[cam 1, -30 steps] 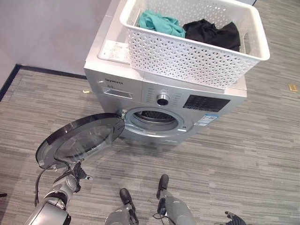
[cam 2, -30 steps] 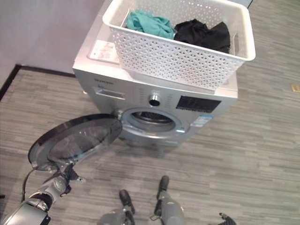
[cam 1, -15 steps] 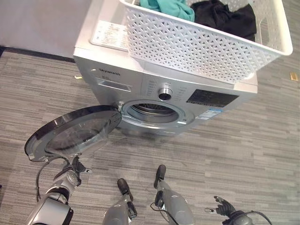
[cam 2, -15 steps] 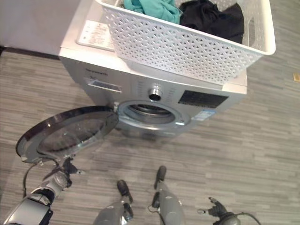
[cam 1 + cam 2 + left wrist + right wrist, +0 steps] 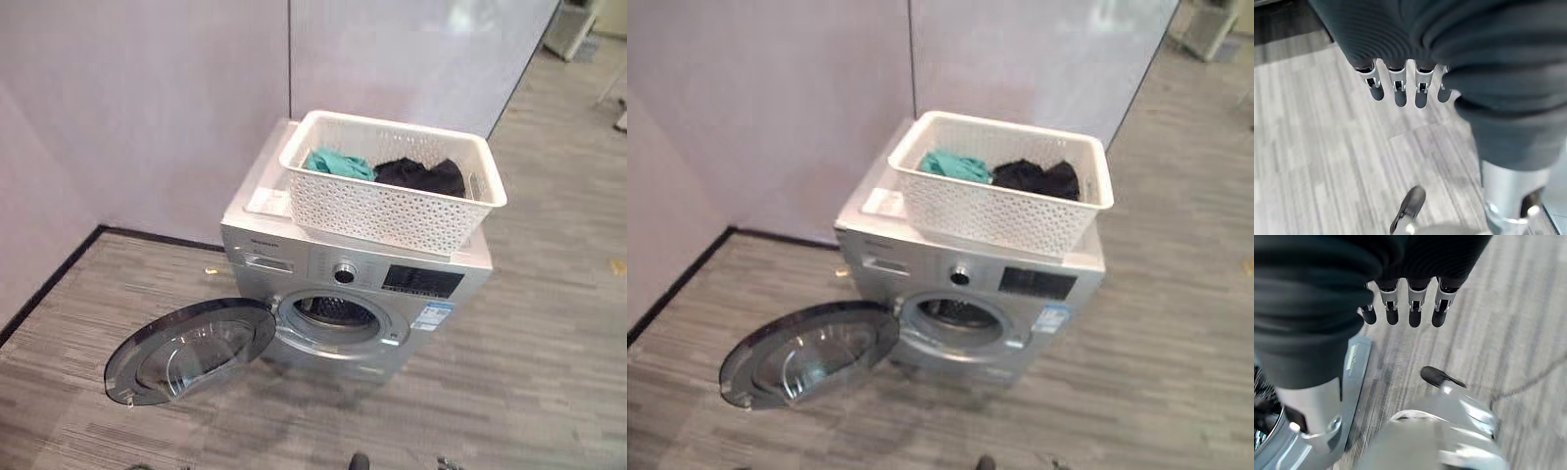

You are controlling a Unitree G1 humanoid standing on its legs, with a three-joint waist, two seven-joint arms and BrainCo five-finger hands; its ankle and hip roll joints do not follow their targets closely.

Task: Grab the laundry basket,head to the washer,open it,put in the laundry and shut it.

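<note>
A white lattice laundry basket [image 5: 384, 211] stands on top of the silver front-loading washer [image 5: 411, 286]. A teal garment [image 5: 339, 163] and a black garment [image 5: 421, 176] lie in it. The washer's round glass door [image 5: 191, 351] hangs wide open to the left, and the drum opening [image 5: 329, 311] is uncovered. My left hand [image 5: 1396, 90] hangs over the grey floor with straight fingers and holds nothing. In its own wrist view my right hand [image 5: 1414, 309] is the same, open and empty above the floor beside the washer's base.
A lilac wall [image 5: 147, 98] with a black skirting strip runs behind the washer. A white label sheet [image 5: 267, 202] lies on the washer's top beside the basket. A small yellow object [image 5: 615, 265] sits on the plank floor at the right.
The camera has swung up and back, so the washer looks smaller and the wall shows. Door and basket have kept their places. Both arms have dropped below the eye views' lower edge.
</note>
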